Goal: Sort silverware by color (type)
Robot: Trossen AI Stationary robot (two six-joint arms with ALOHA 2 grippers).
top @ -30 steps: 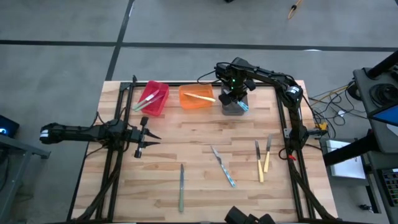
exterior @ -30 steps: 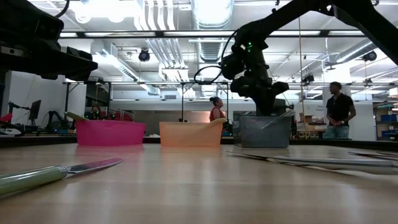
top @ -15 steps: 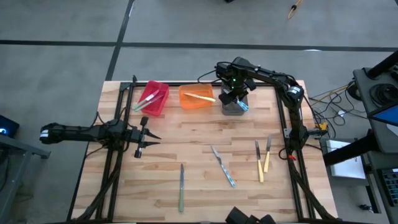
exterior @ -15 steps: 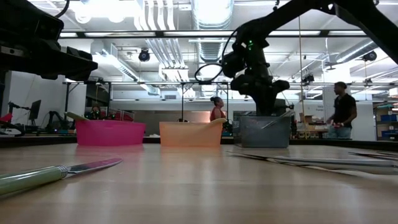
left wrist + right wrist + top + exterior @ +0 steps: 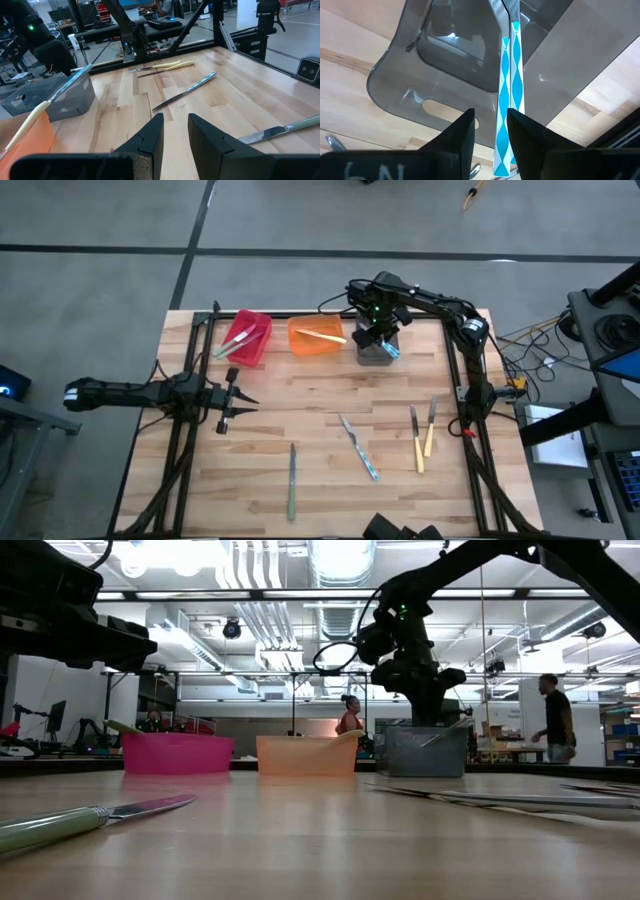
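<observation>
five utensils binned upper centre, four left on the tabletop (image 5: 300, 410); right end effector (image 5: 378, 340) open over the grey bin (image 5: 372, 356), left end effector (image 5: 232, 402) open.

The high view looks straight down from well above, taking in the whole wooden table (image 5: 320, 390) with floor around it; the three bins sit in the frame's upper middle. The low view sits at tabletop height, facing level across the boards toward the room, and shares those bins: red bin (image 5: 177, 753), orange bin (image 5: 307, 755), grey bin (image 5: 425, 750) in a row at mid-frame. The left wrist view looks low along the table, catching the grey bin (image 5: 47, 97) at its left edge. The right wrist view hangs close above that same grey bin (image 5: 470, 55), looking down into it.
</observation>
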